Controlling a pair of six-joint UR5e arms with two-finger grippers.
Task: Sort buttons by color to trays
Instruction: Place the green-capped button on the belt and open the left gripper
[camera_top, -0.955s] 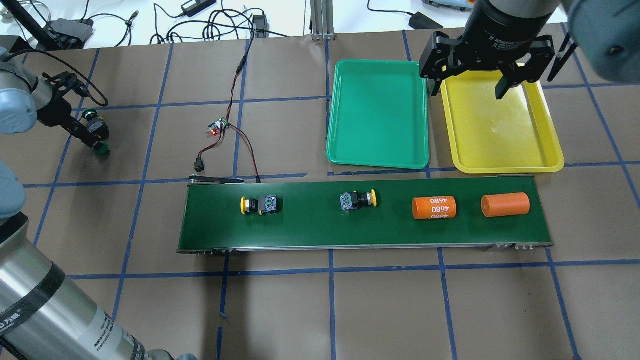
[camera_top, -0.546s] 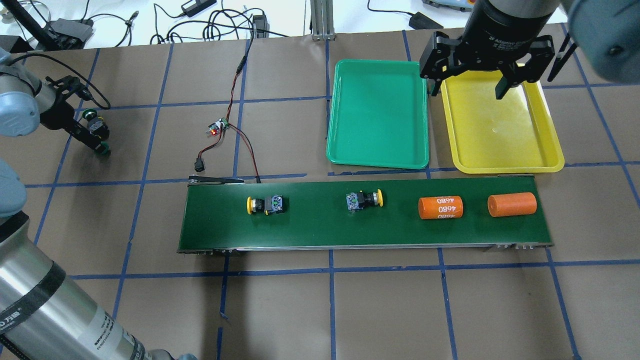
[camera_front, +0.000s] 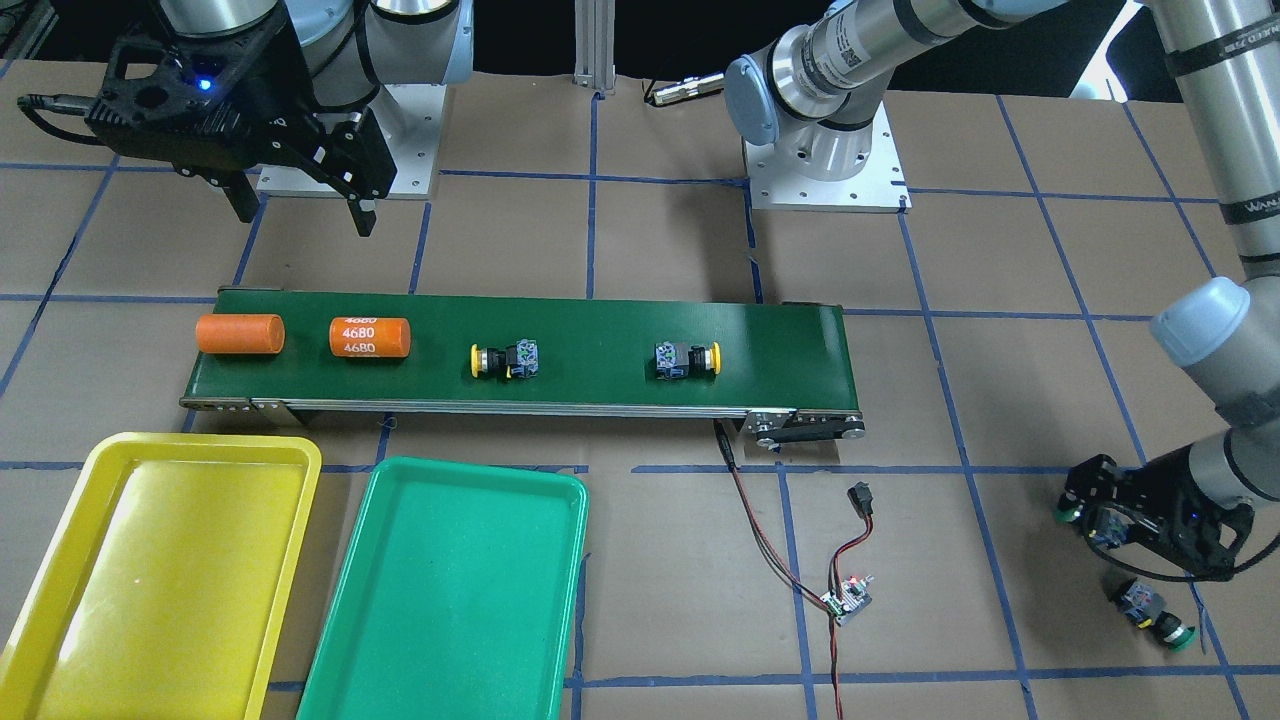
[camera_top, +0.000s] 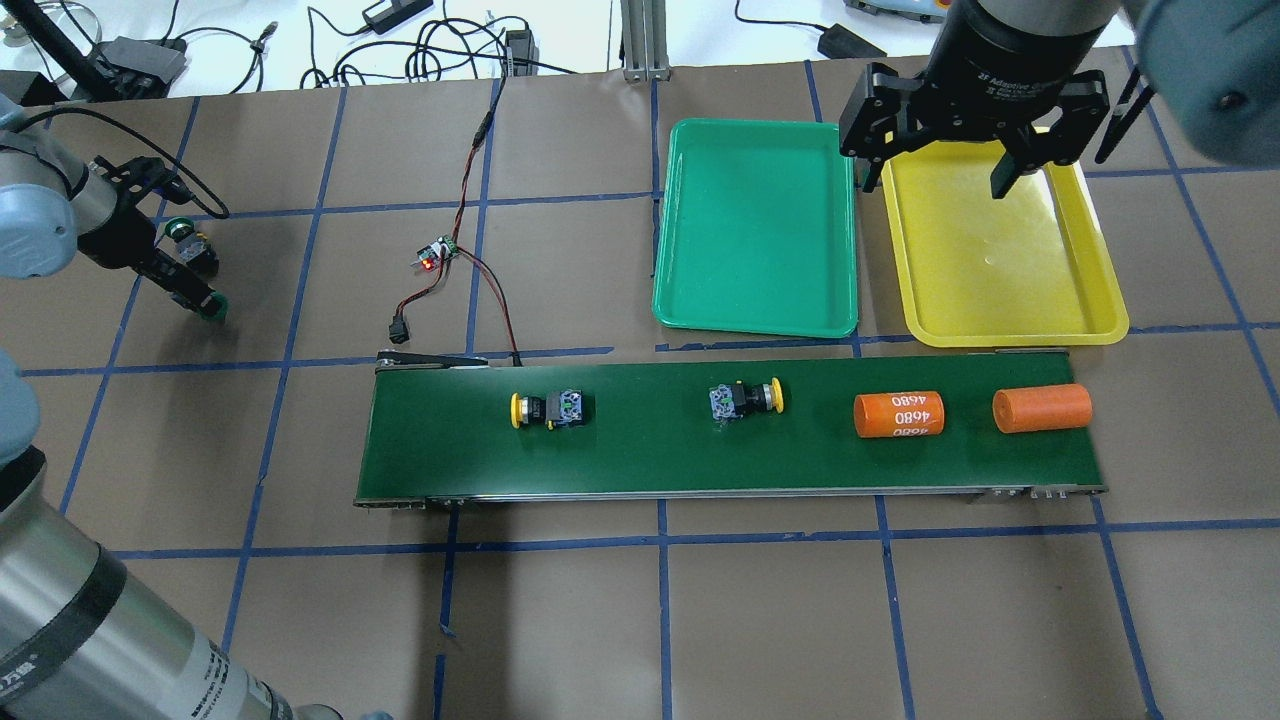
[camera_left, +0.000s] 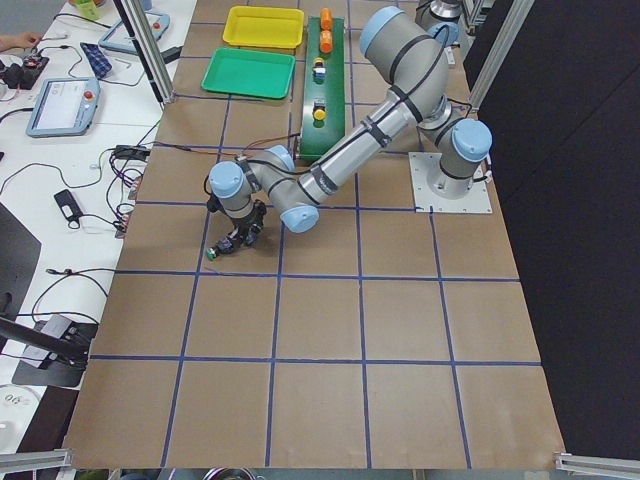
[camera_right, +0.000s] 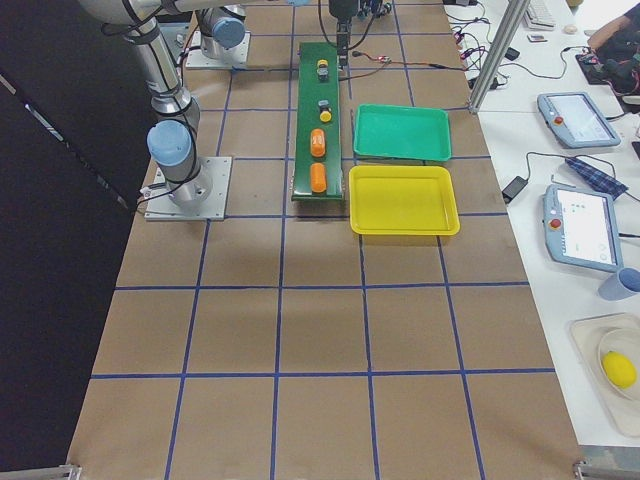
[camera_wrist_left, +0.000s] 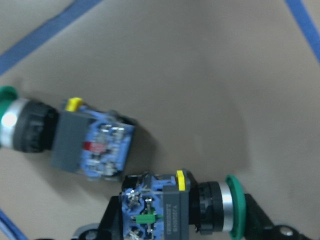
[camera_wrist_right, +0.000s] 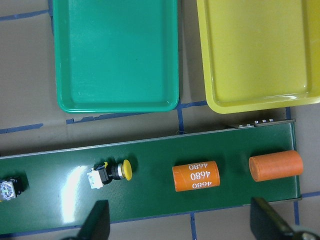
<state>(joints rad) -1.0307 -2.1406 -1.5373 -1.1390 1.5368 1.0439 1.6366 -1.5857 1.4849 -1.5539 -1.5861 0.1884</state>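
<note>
Left hand (camera_front: 1092, 520) gripping green button (camera_wrist_left: 170, 210); yellow buttons (camera_top: 548, 410) advanced rightward.

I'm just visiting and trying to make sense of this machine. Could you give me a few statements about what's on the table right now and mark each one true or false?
1. The green tray and the yellow tray are both empty. True.
2. Four buttons ride on the belt. False: it carries two yellow-capped buttons and two orange cylinders.
3. Both green buttons lie on the belt. False: one green-capped button is held in the left gripper, and the other lies on the table beside it.
4. The right gripper is open and holds nothing. True.
</note>
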